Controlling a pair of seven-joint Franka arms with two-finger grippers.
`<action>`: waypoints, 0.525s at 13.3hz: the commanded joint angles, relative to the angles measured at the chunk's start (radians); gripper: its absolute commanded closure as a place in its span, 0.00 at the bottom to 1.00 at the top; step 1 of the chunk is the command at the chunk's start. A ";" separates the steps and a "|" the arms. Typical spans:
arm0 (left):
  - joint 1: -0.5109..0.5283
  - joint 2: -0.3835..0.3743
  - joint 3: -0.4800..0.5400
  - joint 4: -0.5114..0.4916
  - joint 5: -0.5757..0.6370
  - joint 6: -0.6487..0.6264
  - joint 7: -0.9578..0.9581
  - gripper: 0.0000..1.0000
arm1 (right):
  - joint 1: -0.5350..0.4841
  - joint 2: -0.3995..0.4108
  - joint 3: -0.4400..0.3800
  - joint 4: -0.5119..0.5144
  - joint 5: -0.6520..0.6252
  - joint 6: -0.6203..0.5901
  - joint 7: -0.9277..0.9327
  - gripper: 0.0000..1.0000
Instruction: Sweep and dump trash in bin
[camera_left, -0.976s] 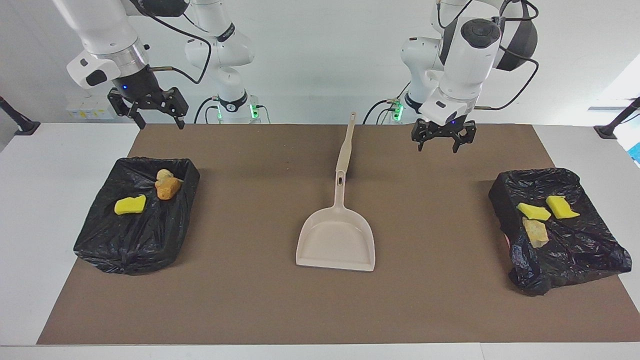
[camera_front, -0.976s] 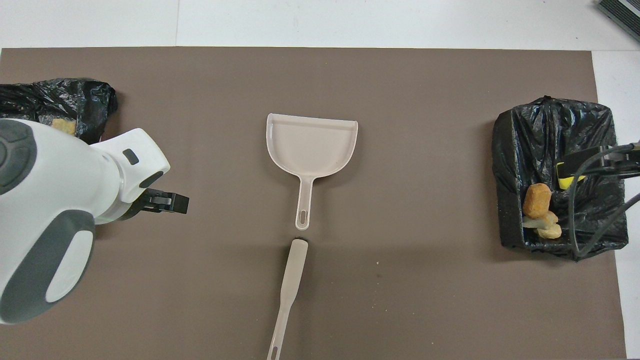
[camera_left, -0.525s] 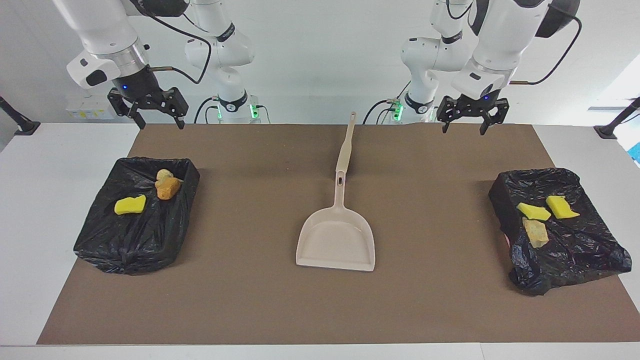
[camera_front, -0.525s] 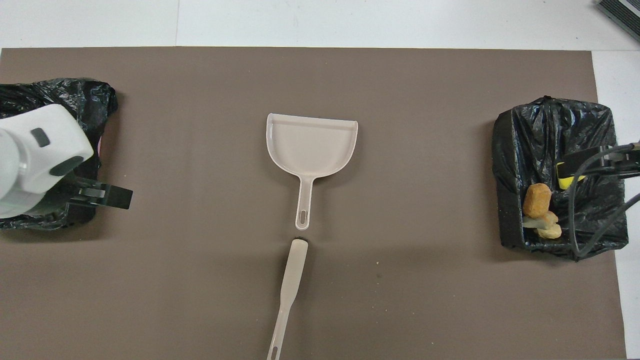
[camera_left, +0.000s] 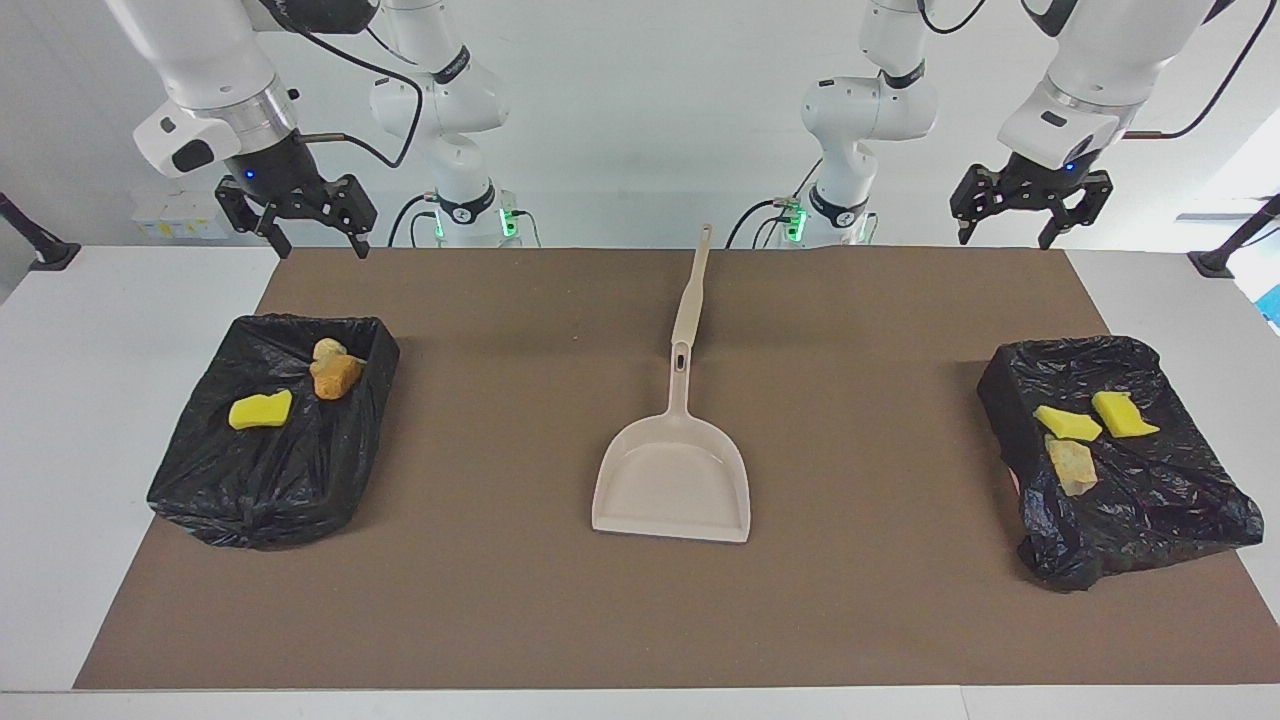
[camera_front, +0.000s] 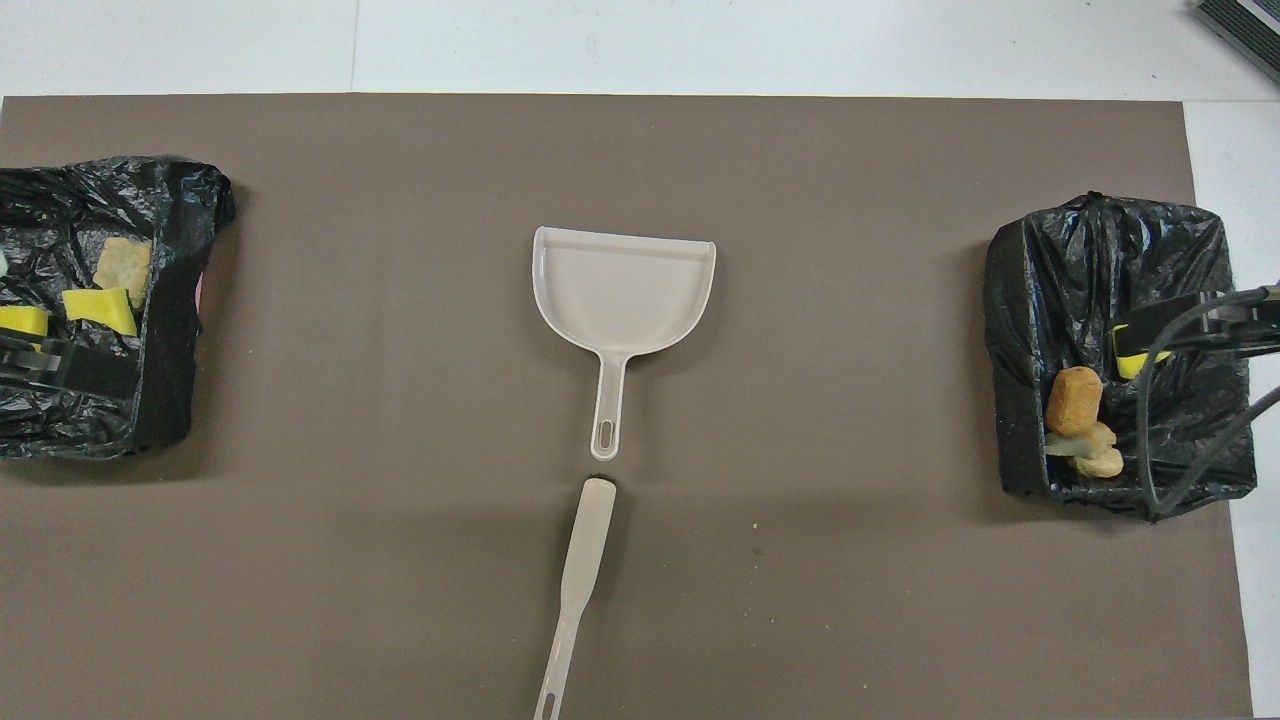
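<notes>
The trash (camera_left: 1067, 424) lies in both black bins (camera_left: 350, 400), the dustpan (camera_left: 672, 485) sits empty at the mat's middle, and the left gripper (camera_left: 1030, 210) at 2 o'clock and right gripper (camera_left: 300, 218) at 10 o'clock hang with jaws apart, so the job looks done and nothing seems left to grab

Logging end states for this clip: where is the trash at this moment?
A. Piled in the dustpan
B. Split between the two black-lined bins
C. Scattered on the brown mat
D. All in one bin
B: scraps lie in the bin at the right arm's end and in the bin at the left arm's end; the dustpan holds nothing.
</notes>
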 joint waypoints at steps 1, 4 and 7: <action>0.050 0.088 -0.006 0.141 -0.026 -0.081 0.047 0.00 | -0.007 -0.020 0.004 -0.026 0.012 0.013 0.004 0.00; 0.082 0.157 -0.009 0.255 -0.064 -0.133 0.046 0.00 | -0.007 -0.020 0.004 -0.026 0.012 0.013 0.004 0.00; 0.084 0.105 -0.009 0.203 -0.092 -0.119 0.047 0.00 | -0.007 -0.020 0.004 -0.026 0.012 0.013 0.004 0.00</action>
